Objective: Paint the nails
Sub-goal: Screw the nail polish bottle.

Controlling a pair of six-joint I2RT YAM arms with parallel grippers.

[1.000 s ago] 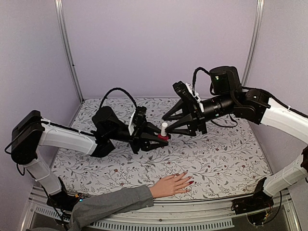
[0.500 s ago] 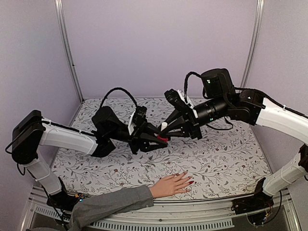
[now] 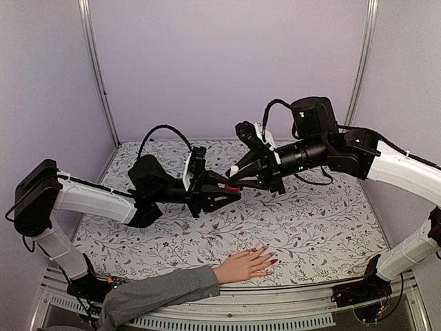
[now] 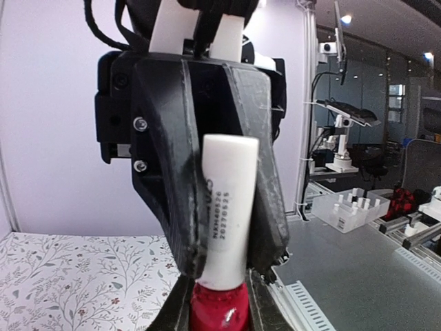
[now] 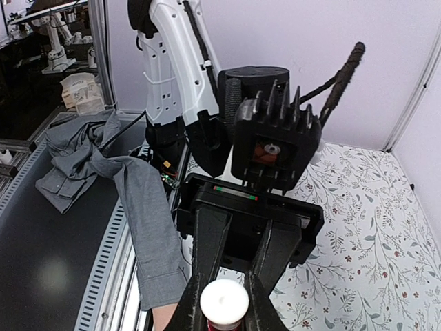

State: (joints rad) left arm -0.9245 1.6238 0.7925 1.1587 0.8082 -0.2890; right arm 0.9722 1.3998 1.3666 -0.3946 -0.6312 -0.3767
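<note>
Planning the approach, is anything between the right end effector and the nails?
Nothing visible. Only bare floral tabletop lies between the right end effector, shut on the white cap, and the nails at the near edge.

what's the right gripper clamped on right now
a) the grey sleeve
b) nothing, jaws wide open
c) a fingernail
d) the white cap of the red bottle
D: the right gripper has its fingers shut around the white cap, while the left gripper grips the red bottle just under it, both held above the table.
</note>
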